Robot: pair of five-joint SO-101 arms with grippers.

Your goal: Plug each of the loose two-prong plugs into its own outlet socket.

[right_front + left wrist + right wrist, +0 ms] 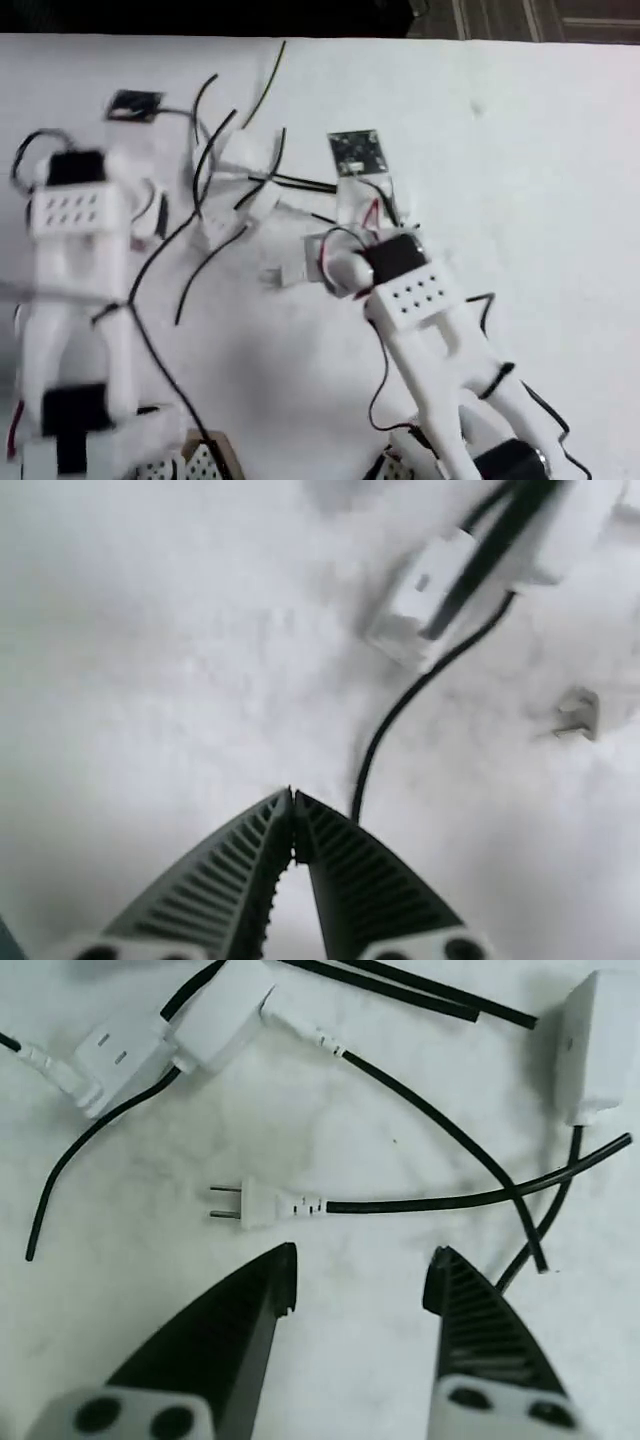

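A loose white two-prong plug [262,1205] on a black cable [430,1200] lies flat on the white table, just ahead of my right gripper [362,1265], which is open and empty. Beyond it sits a white outlet socket [120,1055] with two slots, beside another white block [225,1010]. A third white block [595,1045] lies off to one side. My left gripper [293,802] is shut with nothing in it, low over bare table. Farther from it lie a white socket block [420,595] with a black cable and a small white plug [578,712]. From above, the sockets [245,155] cluster between the arms.
Black cables [200,170] loop across the middle of the table. A small white piece [282,274] lies near the right arm [410,290]. A green circuit board [353,150] and a black square part [135,103] sit on the arms. The left arm [70,210] stands at the left.
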